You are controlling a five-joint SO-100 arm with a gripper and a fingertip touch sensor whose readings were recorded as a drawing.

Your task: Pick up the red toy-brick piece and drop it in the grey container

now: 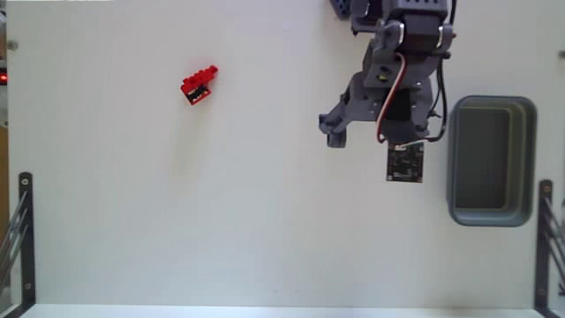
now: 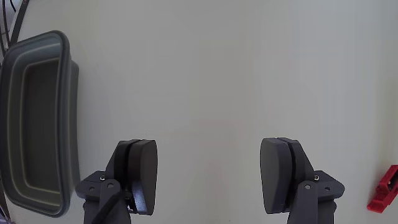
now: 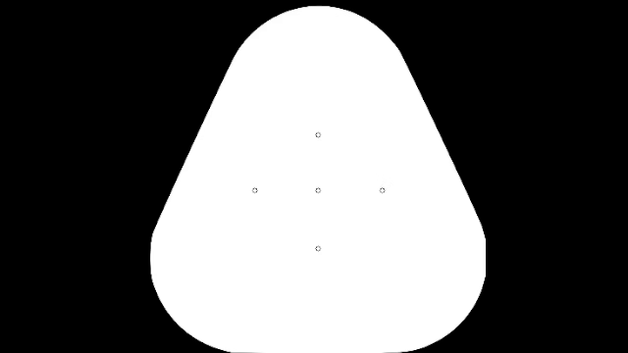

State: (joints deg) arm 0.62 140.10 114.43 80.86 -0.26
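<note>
Red toy-brick piece [image 1: 199,86] lies alone on the white table [image 1: 177,221], toward the upper left in the fixed view and well apart from the arm; the wrist view catches only a sliver of it at the lower right edge [image 2: 384,188]. Over bare table the gripper [image 2: 208,177] hangs with its jaws spread wide and nothing between them. Beside the arm, at the fixed view's right, sits the grey container [image 1: 531,159], with nothing visible inside it.
</note>
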